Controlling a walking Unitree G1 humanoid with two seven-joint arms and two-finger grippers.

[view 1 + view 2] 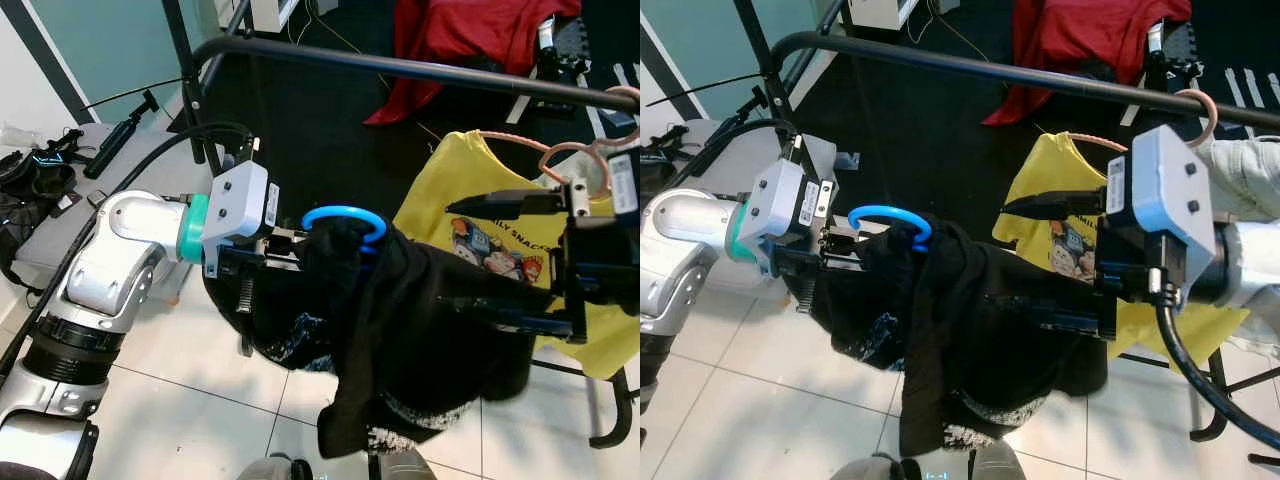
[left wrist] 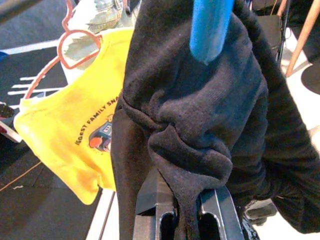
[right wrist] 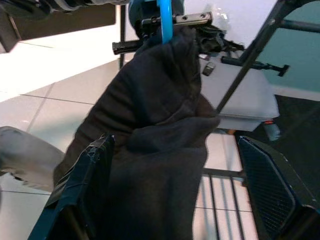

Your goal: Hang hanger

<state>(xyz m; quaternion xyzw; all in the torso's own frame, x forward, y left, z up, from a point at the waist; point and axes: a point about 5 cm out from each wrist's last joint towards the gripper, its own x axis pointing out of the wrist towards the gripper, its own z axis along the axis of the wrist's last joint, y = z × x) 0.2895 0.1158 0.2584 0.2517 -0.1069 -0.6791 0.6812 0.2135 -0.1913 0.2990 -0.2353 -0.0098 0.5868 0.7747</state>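
You see a blue hanger [image 1: 345, 222] whose rounded hook rises from the top of a black garment [image 1: 400, 330] draped over it. The garment is bunched and heavily creased, covering the hanger's arms, with its hem drooping toward the tiled floor. A speckled pale band shows along the lower edge. Hanger and garment sit below the black clothes rail [image 1: 400, 68], which runs across above them, and the hook is not on the rail.

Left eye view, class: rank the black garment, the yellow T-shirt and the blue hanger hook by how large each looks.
1. black garment
2. yellow T-shirt, though partly hidden behind the garment and the right claw
3. blue hanger hook
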